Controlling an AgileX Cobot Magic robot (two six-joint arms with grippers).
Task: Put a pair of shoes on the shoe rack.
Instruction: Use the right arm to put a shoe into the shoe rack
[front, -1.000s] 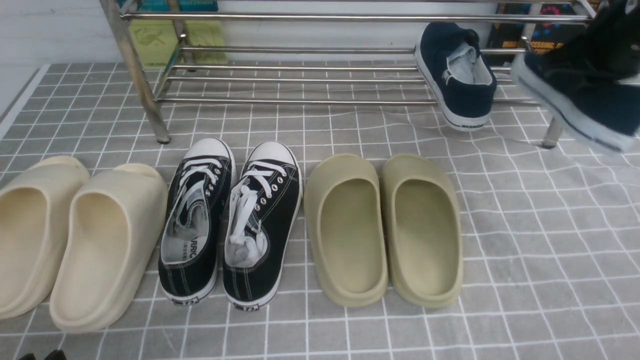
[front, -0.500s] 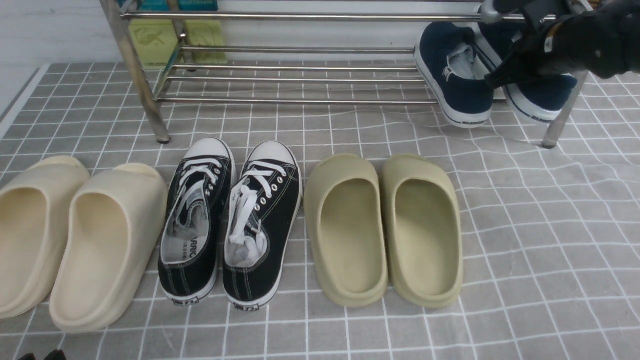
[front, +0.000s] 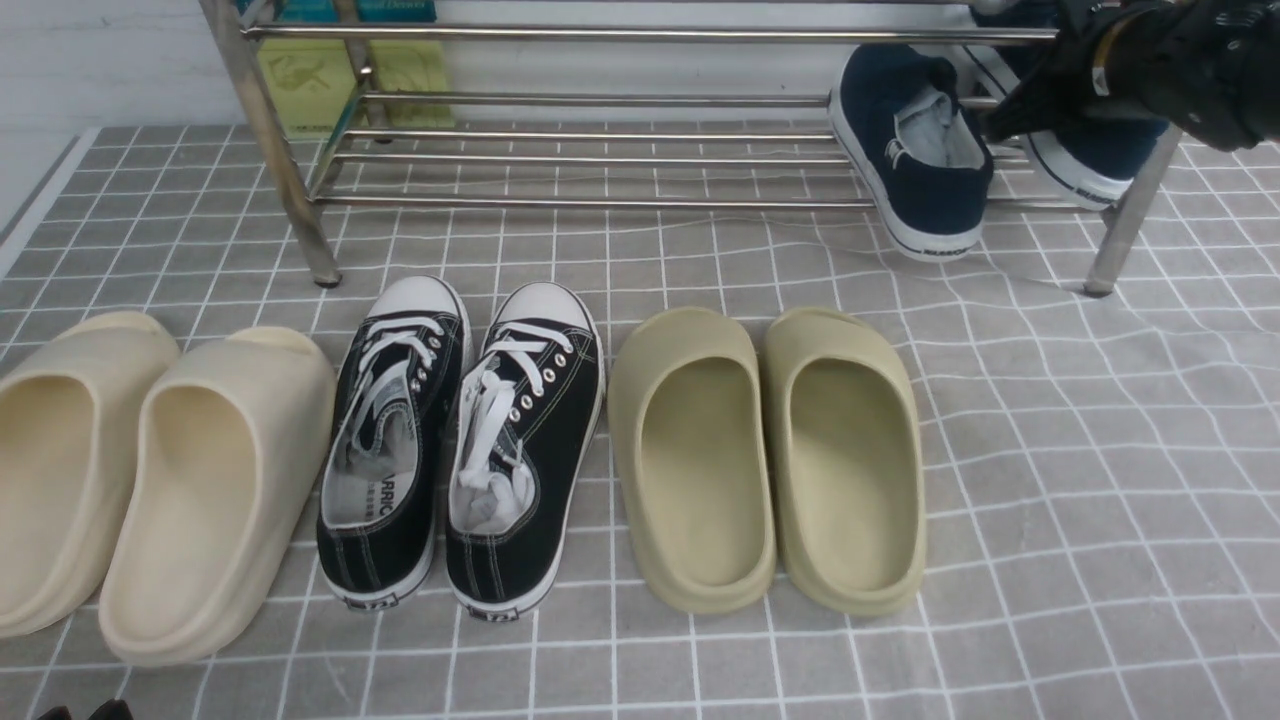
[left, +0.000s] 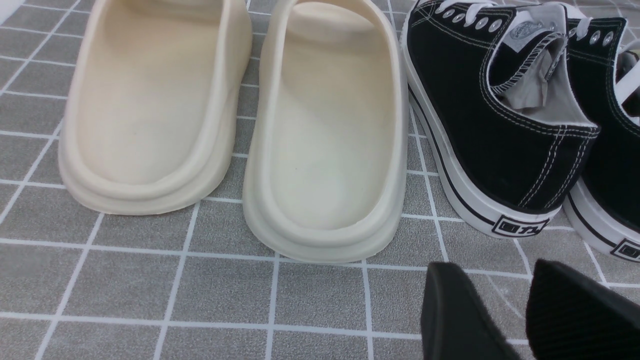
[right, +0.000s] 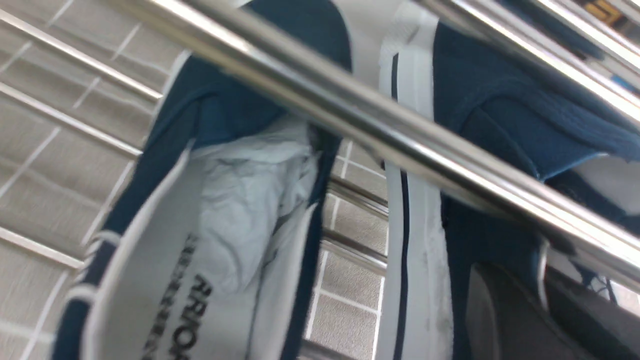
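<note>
2 olive slides (front: 768, 460) sit before the rack (front: 600, 203).

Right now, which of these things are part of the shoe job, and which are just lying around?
Part of the job:
- two navy slip-on sneakers
- steel shoe rack
- right gripper, gripping one sneaker

Just lying around:
- cream slides
- black lace-up sneakers
- olive slides

Right arm (front: 1205, 75): enters at the front view's right edge, extended leftward, gripper end foremost. Right gripper (right: 517, 280): closed in a grip. Left gripper (left: 495, 272): fingers parted, gap between the tips. In the front view, only its fingertips (front: 110, 709) show, at the lower left edge.
</note>
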